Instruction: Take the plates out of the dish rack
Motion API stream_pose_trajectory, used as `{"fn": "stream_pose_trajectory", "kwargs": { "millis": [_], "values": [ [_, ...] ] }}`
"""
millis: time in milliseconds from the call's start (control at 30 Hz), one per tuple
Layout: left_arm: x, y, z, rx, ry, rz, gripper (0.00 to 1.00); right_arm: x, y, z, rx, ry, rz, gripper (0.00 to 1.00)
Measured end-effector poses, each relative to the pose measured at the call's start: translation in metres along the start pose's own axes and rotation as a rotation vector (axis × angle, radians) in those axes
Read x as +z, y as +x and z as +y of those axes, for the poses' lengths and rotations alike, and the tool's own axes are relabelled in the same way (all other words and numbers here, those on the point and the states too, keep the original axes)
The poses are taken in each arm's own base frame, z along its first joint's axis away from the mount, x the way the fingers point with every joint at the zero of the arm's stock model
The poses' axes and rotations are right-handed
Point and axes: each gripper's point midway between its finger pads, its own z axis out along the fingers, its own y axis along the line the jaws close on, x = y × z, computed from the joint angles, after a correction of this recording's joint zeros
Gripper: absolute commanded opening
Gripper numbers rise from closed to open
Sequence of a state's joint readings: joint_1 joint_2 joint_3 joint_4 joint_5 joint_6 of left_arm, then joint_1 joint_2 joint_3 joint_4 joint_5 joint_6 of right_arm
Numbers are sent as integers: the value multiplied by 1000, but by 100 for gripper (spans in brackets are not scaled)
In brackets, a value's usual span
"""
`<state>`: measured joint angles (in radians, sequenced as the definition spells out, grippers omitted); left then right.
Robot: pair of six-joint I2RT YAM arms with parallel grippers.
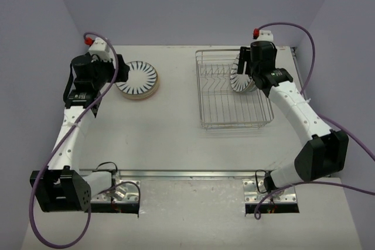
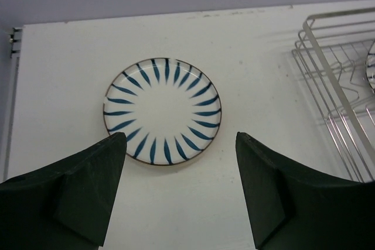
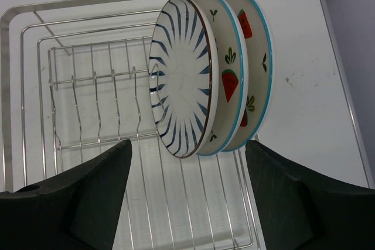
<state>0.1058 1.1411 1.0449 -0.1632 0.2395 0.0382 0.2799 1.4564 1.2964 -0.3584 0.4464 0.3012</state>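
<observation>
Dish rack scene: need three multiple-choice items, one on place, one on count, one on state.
1. Where is the striped-top plate stack?
A. On the table, left of the dish rack
B. Inside the rack
C. At the table's near edge

2. How many plates stand in the rack?
A. One
B. Three
C. Five

3. How is the left gripper?
A. Shut on a plate
B. Shut on a rack wire
C. Open, holding nothing

Answers:
1 A: the top view shows the stack on bare table, apart from the rack.
2 B: the right wrist view shows one striped and two fruit-marked plates upright.
3 C: its jaws stand apart above the stack.
</observation>
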Motion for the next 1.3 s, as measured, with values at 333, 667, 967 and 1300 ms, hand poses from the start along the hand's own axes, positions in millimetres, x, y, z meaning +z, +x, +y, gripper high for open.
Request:
{"fn": "stream_pose_trajectory", "kwargs": {
  "millis": [333, 667, 967, 1300],
  "values": [
    [6, 23, -48, 66, 92, 57, 73, 44, 31, -12, -8, 42, 96, 73],
    [7, 25, -60, 78, 105, 60, 73, 73, 44, 3, -20, 20, 138, 72],
    [9, 26, -59, 78, 97, 63, 73, 99, 60, 8, -6, 9, 177, 69],
    [10, 26, -59, 70, 98, 60, 73, 107, 60, 19, 14, -73, 132, 28]
  ]
}}
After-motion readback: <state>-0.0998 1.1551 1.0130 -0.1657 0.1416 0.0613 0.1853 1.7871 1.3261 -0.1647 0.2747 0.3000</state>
